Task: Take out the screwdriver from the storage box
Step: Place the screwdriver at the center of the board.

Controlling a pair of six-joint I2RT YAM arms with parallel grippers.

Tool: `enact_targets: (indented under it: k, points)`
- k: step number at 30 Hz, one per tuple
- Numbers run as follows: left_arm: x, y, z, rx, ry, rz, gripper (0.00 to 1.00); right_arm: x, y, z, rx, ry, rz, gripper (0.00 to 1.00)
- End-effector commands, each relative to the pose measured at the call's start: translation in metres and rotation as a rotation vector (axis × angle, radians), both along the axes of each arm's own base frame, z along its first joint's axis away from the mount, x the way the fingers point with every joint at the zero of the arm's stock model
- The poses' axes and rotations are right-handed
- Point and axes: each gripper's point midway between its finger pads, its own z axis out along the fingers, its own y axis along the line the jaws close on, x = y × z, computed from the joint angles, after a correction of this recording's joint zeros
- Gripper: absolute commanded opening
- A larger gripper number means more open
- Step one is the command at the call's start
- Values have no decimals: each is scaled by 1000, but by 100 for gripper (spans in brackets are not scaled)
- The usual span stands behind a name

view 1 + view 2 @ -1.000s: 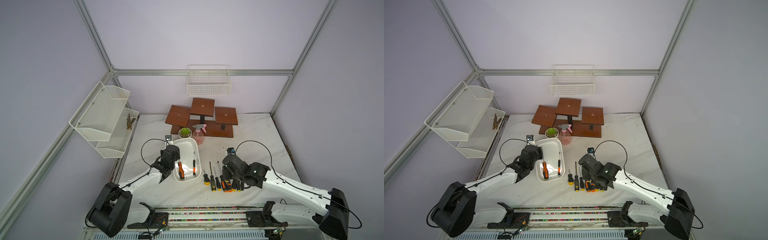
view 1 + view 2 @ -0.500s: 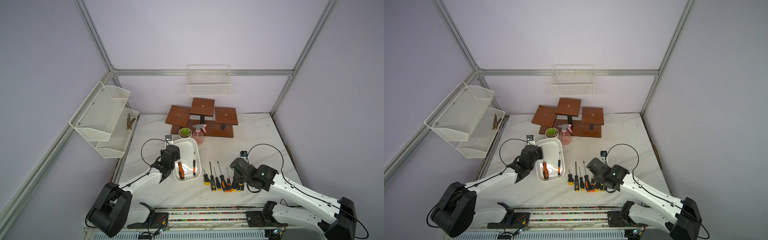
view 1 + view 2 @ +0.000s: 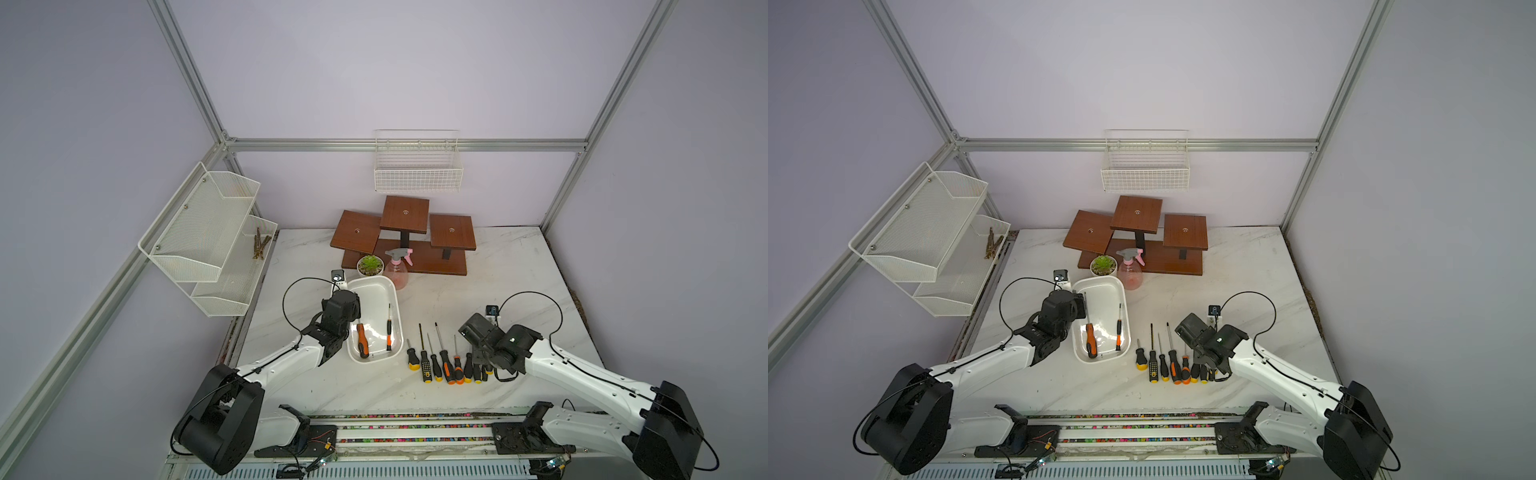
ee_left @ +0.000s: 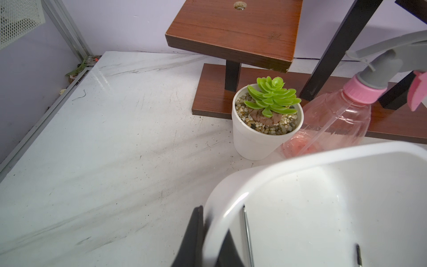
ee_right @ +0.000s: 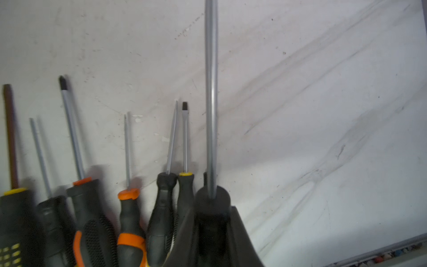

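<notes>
Right fingers (image 5: 239, 238) clamping a black-handled screwdriver (image 5: 211, 92); left fingers (image 4: 193, 238) pinching the storage box (image 3: 374, 297).

The left fingers are squeezing together on the white box's rim, one inside the wall and one outside. The right fingers are gripping the long-shafted screwdriver by its handle, outside the box, at the end of the row of screwdrivers (image 3: 444, 365) lying on the marble surface (image 3: 478, 282). A thick orange-and-black screwdriver (image 3: 362, 343) and a thin screwdriver (image 3: 389, 332) are lying inside the box.

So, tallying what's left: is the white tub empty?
Not empty. The glossy white rectangular tub holds two: a thick orange-and-black-handled screwdriver and a slim orange-handled screwdriver.
</notes>
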Motion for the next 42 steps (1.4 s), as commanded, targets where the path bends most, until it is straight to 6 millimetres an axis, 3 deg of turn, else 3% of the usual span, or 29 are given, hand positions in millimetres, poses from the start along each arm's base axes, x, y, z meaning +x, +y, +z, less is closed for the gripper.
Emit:
enact_targets:
  k: [1, 21, 42]
  points:
    - [4, -6, 20, -17, -68, -27, 0, -4, -5, -12, 35, 8, -42, 0]
    - [3, -7, 21, -21, -75, -32, 0, -1, -17, -52, 23, 45, -106, 0]
    - [4, -7, 20, -17, -70, -32, 0, 5, -25, -55, 30, 41, -148, 3]
